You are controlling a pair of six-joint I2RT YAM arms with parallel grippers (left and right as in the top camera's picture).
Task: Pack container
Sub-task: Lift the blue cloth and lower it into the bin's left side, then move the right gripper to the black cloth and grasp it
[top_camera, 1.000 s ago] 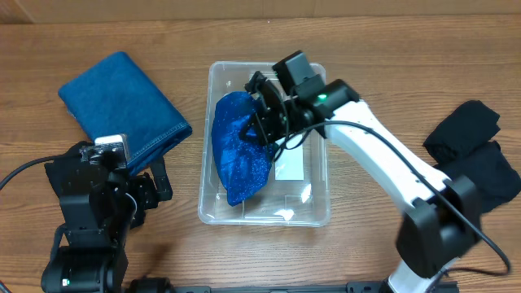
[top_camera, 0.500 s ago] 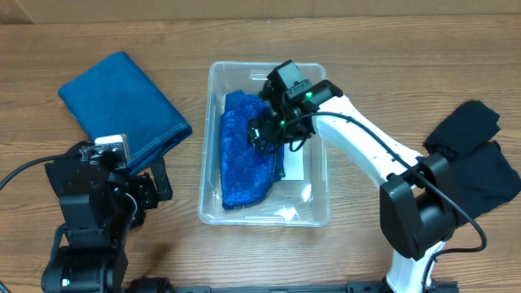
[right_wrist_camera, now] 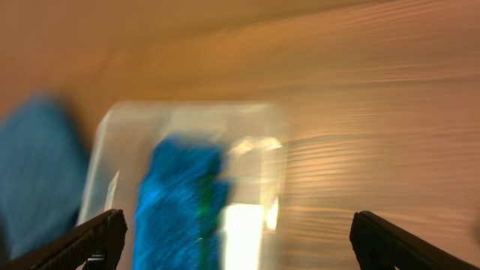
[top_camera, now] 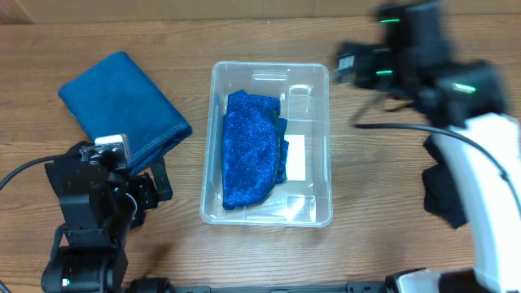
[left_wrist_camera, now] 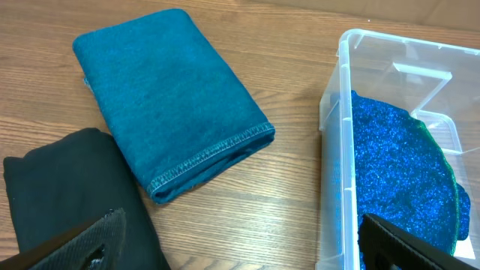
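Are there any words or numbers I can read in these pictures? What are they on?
No text can be read in any view.
White label on the bottom of the container: too small and washed out to read.

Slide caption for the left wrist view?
Folded teal towel and black cloth lie beside the container, which holds a sparkly blue cloth.
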